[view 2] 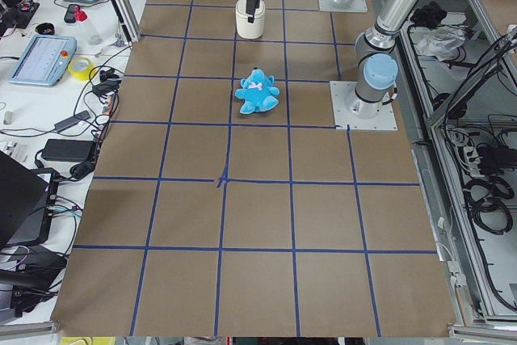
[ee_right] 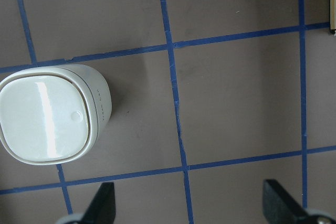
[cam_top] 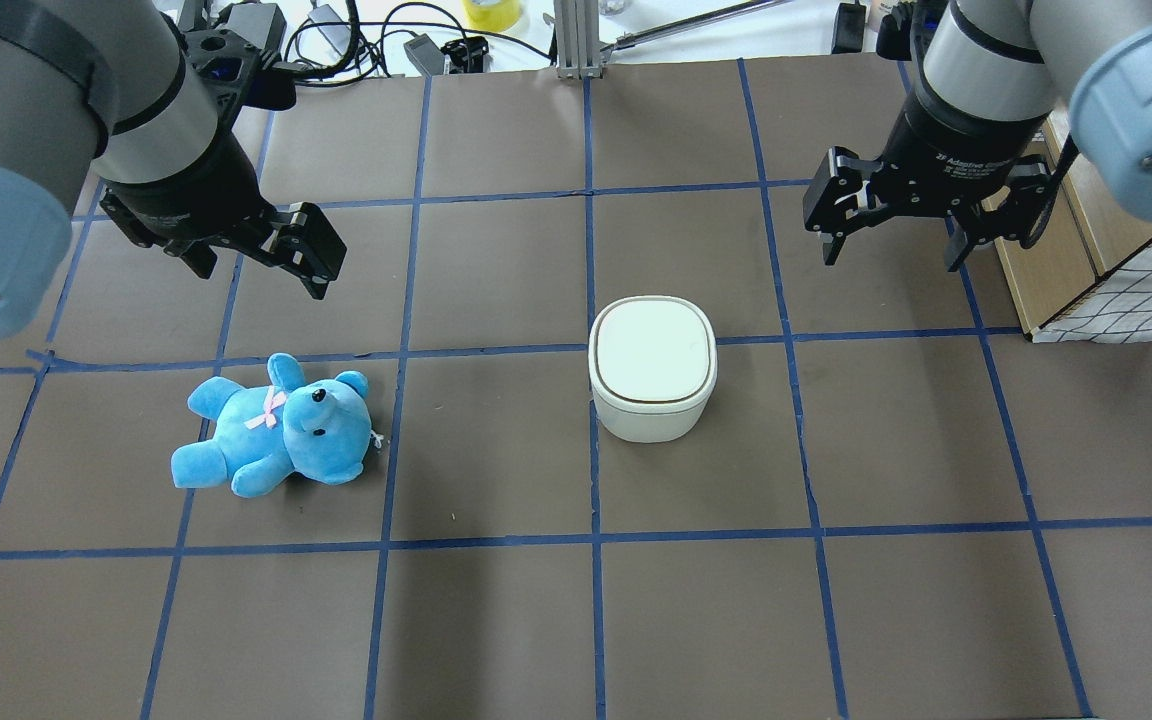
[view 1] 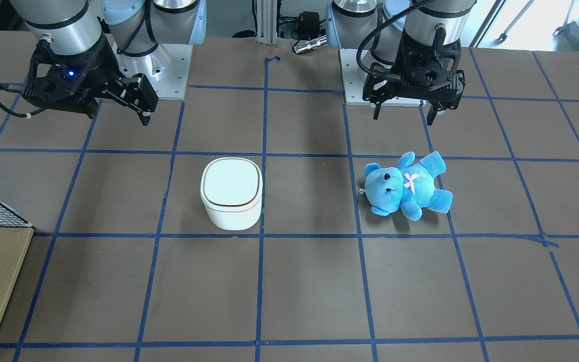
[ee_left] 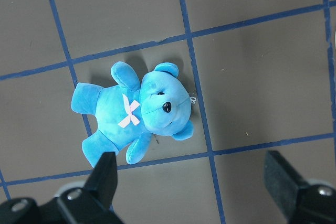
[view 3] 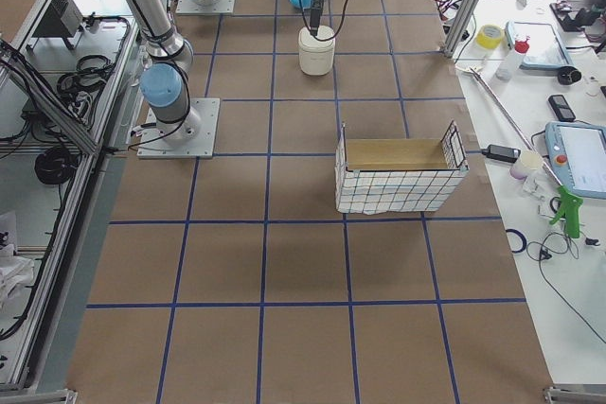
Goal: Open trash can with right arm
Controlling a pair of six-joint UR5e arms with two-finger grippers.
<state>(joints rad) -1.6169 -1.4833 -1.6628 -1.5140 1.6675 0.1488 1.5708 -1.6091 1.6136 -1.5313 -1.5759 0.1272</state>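
One closed trash can (cam_top: 652, 367), untouched

A blue teddy bear (cam_top: 276, 445) lies face-up on the tape-gridded brown tabletop (cam_top: 496, 450); a wire-mesh box (view 3: 398, 191) stands well apart.

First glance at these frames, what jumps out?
A bright blue teddy bear lies face-up on the brown table by the open left claw. The white trash can, lid shut, stands near the middle, the open right claw hanging clear of it.
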